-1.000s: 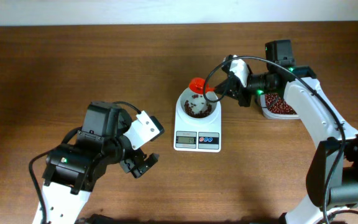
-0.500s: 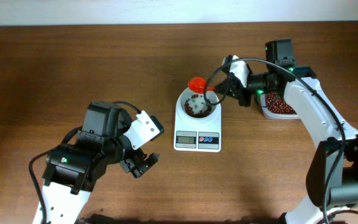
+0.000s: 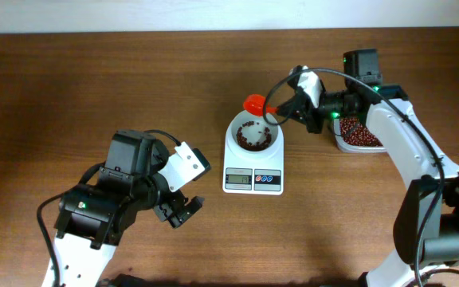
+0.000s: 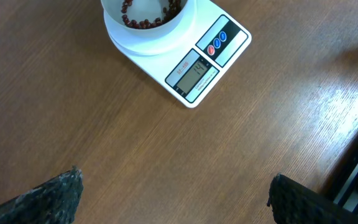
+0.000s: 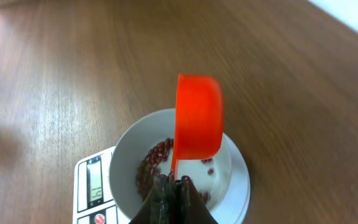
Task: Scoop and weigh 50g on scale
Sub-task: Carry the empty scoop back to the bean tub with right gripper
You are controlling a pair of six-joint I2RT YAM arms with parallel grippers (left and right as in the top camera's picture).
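Observation:
The white scale [image 3: 253, 180] stands mid-table with its round bowl [image 3: 236, 127] on top. Red-brown beans [image 3: 253, 138] lie in the bowl, in a rough ring [image 5: 154, 168]. My right gripper [image 3: 284, 112] is shut on the thin handle of an orange scoop [image 3: 254, 103], which hangs tipped over the bowl's far rim. In the right wrist view the scoop [image 5: 197, 118] shows its outside wall above the bowl [image 5: 124, 146]. My left gripper [image 3: 183, 209] is open over bare wood, near-left of the scale [image 4: 191, 68], with nothing between its fingers [image 4: 48, 199].
A clear tub [image 3: 359, 135] of red-brown beans sits right of the scale, partly under the right arm. The scale's grey display [image 4: 196, 68] and buttons [image 4: 217, 42] face the front. The table's back edge runs along the top.
The right gripper has moved the scoop only very slightly. The left arm has not moved.

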